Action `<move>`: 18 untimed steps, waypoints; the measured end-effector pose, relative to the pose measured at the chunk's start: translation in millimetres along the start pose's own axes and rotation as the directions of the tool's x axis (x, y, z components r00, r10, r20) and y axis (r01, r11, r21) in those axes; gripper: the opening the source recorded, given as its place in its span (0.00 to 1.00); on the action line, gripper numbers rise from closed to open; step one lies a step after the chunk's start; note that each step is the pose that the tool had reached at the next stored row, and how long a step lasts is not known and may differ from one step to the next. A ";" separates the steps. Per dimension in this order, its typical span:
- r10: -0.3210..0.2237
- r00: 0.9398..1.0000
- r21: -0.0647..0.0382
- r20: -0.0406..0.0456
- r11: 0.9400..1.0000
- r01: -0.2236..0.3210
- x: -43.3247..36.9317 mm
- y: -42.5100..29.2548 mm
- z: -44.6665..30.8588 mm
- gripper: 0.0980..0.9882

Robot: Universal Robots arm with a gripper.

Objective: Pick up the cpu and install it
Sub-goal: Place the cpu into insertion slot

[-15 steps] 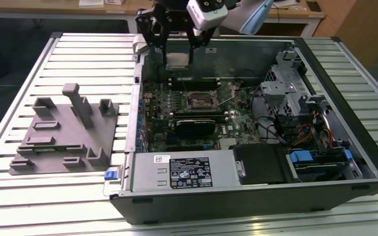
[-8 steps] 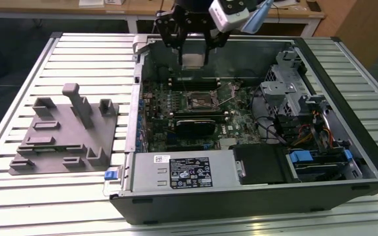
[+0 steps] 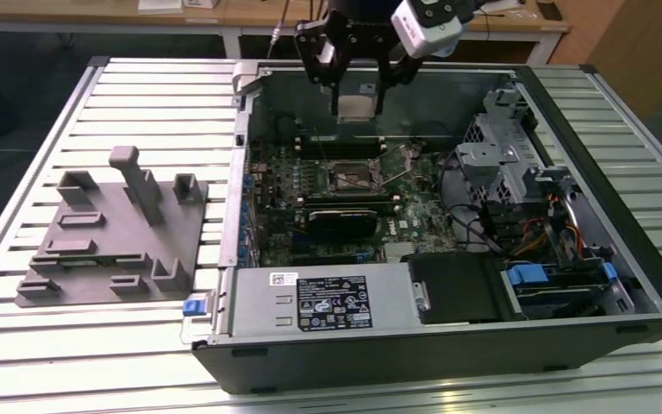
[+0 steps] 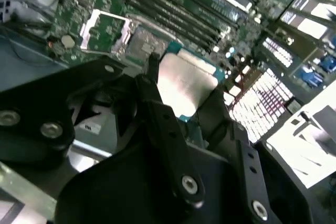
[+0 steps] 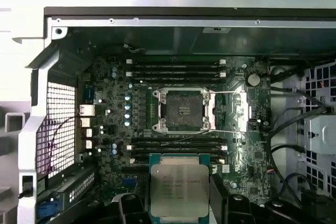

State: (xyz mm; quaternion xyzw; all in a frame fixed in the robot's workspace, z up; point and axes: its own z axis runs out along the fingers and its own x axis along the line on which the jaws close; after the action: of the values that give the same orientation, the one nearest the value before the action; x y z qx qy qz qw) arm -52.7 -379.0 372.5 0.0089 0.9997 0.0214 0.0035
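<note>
Silver-grey top with a teal-green rim on the cpu (image 5: 179, 190). Black on the gripper (image 3: 357, 97). Dark green, striped with long black slots, across the circuit board (image 5: 105, 103). Plain matte grey on the tray (image 3: 113, 233) at the exterior view's left. Pale ribbed stripes along the bench (image 3: 147, 103). Black on the computer case (image 3: 423, 366), bright blue on its clips (image 3: 533, 278).

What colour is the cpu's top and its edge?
The cpu has a silvery top with a teal-green edge; clearest in the first wrist view.

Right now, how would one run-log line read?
gripper: shut on cpu | cpu: held above motherboard | CPU socket: open, empty | install: not yet done
</note>
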 end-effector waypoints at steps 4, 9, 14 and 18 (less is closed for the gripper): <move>0.048 0.999 0.001 0.002 0.999 -0.048 -0.5 0.0 0.5 0.50; 0.138 0.990 0.002 0.006 0.990 -0.138 -0.4 0.0 1.5 0.50; 0.226 0.974 0.001 0.010 0.974 -0.226 -0.4 -0.1 2.5 0.50; 0.299 0.954 0.001 0.013 0.954 -0.299 -0.4 -0.1 3.4 0.50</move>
State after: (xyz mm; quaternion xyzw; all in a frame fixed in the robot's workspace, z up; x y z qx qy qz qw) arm -52.2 -378.9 369.1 0.1601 0.9869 0.0201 0.0066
